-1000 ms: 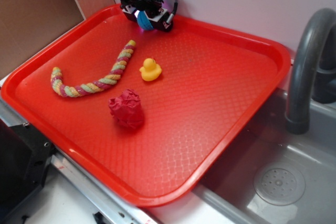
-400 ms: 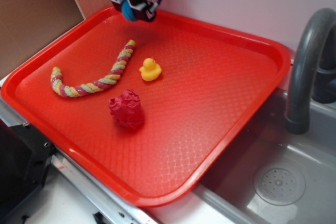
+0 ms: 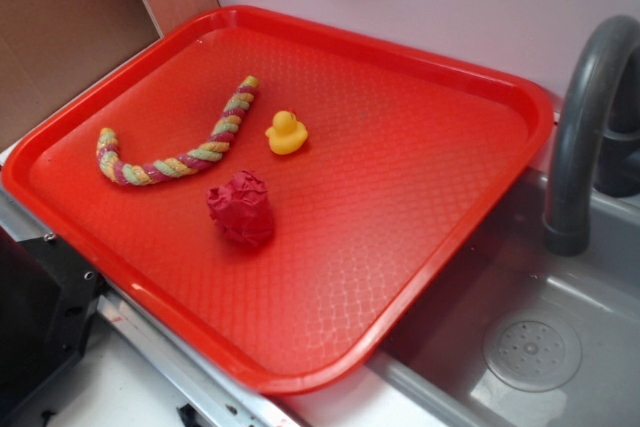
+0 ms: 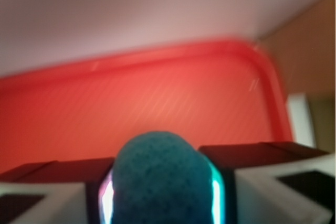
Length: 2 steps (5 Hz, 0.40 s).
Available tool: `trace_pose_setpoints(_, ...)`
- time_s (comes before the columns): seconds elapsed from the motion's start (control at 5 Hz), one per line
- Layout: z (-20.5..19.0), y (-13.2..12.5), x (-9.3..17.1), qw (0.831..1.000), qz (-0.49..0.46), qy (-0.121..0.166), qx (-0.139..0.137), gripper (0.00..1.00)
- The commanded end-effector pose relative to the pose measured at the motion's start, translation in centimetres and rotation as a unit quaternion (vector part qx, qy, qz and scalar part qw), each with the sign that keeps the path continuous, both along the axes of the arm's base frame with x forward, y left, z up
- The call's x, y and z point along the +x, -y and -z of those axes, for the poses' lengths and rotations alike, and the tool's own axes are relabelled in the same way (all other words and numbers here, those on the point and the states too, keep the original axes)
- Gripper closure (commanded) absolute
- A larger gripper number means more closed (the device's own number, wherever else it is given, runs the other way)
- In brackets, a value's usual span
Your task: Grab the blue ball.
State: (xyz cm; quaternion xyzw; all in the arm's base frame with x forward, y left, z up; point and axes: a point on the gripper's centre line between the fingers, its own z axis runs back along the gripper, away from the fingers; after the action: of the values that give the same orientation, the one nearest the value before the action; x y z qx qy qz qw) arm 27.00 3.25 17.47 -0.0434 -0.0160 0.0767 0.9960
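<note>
The blue ball (image 4: 160, 179) sits clamped between the two fingers of the gripper (image 4: 161, 192), which presses it from both sides; in the exterior view both show only at the top edge, lifted above the far left corner of the red tray (image 3: 500, 87). The ball is round, with no long axis to tell. On the tray lie a braided rope (image 3: 180, 142), a yellow duck (image 3: 286, 133) and a red crumpled ball (image 3: 241, 208), all apart. A grey sink (image 3: 530, 347) with a faucet (image 3: 580, 127) adjoins on the right.
</note>
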Motion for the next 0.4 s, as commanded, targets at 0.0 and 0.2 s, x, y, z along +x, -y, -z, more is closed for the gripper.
trace_pose_setpoints(0.0,-5.88,2.65,-5.47,0.999,-0.016,0.017,-0.03,1.0)
trace_pose_setpoints(0.2,-5.42,2.91,-6.07,0.999,0.019,0.01,-0.049,1.0)
